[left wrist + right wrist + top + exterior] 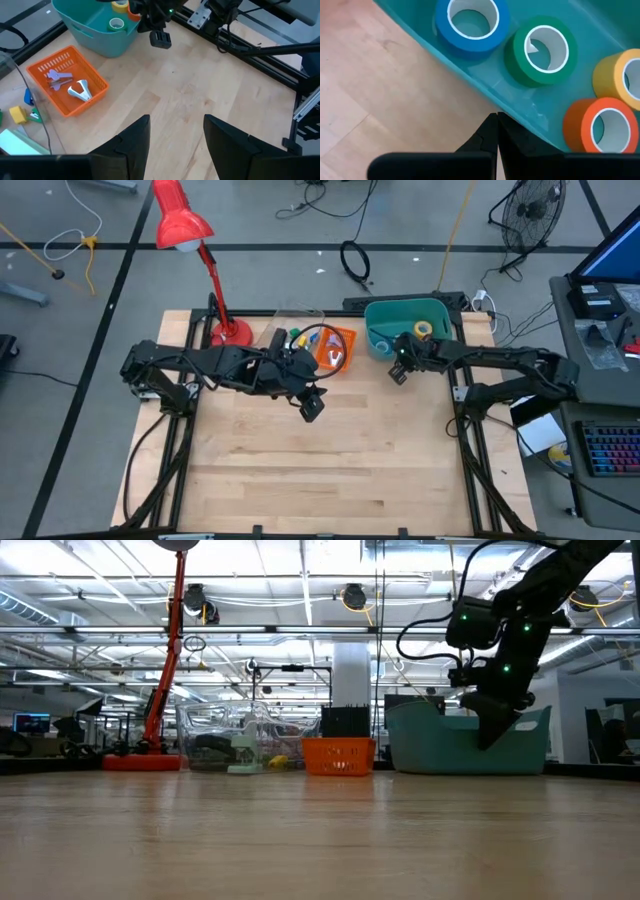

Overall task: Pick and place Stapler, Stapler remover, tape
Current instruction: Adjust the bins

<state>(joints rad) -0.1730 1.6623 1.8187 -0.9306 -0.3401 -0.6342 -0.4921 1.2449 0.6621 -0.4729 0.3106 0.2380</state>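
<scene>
High view looks straight down; right wrist view sits close over teal bin (pixel 485 85).

Wooden table (pixel 330 460) (pale planks): teal bin (pixel 380 315), orange basket (pixel 345 352), red lamp (pixel 231 333).

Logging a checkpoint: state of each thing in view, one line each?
Left tool: open, empty, above bare table.
Right tool: shut, empty, at teal bin's rim.
Teal bin: upright.
Tape rolls: all four lying flat inside bin.
Orange basket: upright, holds metal pieces.

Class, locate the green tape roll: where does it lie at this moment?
In the right wrist view the green tape roll lies flat inside the teal bin, between the blue roll and the yellow roll, with the orange roll nearby.
</scene>
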